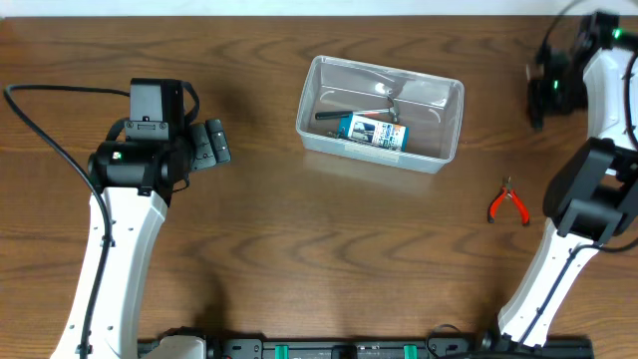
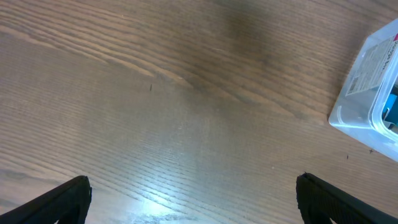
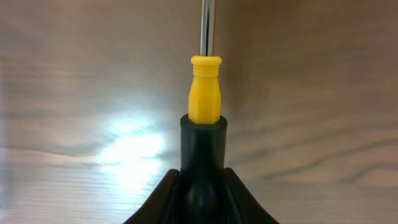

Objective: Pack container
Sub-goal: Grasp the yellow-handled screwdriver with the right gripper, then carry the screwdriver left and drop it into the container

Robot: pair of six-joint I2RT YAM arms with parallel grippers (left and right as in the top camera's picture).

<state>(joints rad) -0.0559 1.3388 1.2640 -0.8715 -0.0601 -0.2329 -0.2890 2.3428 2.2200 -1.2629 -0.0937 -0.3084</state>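
The right gripper (image 3: 203, 190) is clamping a black-and-yellow-handled steel screwdriver (image 3: 204, 140), shaft pointing to twelve o'clock over the brown wooden table (image 3: 74, 93).

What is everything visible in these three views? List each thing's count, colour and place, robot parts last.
table: one, brown wood, under everything.
container: one, clear, upper middle of table.
box: one, blue and white, inside the container.
dark tool: one, black handle, inside the container, left of the box.
pliers: one, red handles, on the table right of the container.
screwdriver: one, yellow and black handle, between the right arm's jaws.
left arm: one, white and black, left side, jaws open, empty.
right arm: one, white and black, right side, jaws closed on the screwdriver.
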